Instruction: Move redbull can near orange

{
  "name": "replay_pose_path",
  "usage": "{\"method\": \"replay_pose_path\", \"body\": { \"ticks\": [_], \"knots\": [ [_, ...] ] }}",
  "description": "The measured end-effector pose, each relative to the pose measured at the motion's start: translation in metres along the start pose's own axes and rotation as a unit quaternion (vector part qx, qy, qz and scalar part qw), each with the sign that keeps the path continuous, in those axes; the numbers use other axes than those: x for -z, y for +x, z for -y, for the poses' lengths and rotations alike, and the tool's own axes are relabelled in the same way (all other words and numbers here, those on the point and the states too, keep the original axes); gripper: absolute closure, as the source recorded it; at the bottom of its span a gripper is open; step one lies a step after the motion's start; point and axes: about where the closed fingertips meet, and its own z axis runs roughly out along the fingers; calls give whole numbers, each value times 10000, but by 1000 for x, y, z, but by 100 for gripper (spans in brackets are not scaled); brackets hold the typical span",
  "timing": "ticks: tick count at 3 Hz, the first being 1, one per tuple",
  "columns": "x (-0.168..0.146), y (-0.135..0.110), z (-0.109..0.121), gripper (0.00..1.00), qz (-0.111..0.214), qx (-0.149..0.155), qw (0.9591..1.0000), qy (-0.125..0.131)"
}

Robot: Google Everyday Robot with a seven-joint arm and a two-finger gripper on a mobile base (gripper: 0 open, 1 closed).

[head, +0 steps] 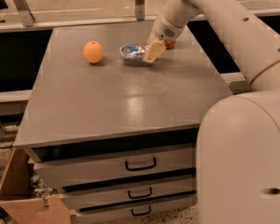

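Observation:
The redbull can (pixel 131 52), silver with blue patches and a wrinkled surface, lies on its side on the grey cabinet top (pixel 121 97). The orange (pixel 93 52) sits on the top a short gap to the can's left. My gripper (pixel 149 53) is at the can's right end, its cream finger over the can, and appears shut on it. The white arm comes down to it from the upper right.
A small red-orange thing (pixel 170 44) peeks out behind the gripper's wrist. The cabinet has three drawers with dark handles (pixel 140 164). A cardboard box (pixel 18 204) stands on the floor at the lower left. The robot's white body (pixel 242 162) fills the lower right.

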Motion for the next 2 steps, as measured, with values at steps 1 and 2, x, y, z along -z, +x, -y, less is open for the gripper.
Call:
{"method": "replay_pose_path", "body": {
  "ticks": [1,2],
  "knots": [
    [-17,-5,11,100,96,-168,9998,71],
    [-27,-18,18,100,241,-226,9994,91]
  ]
}}
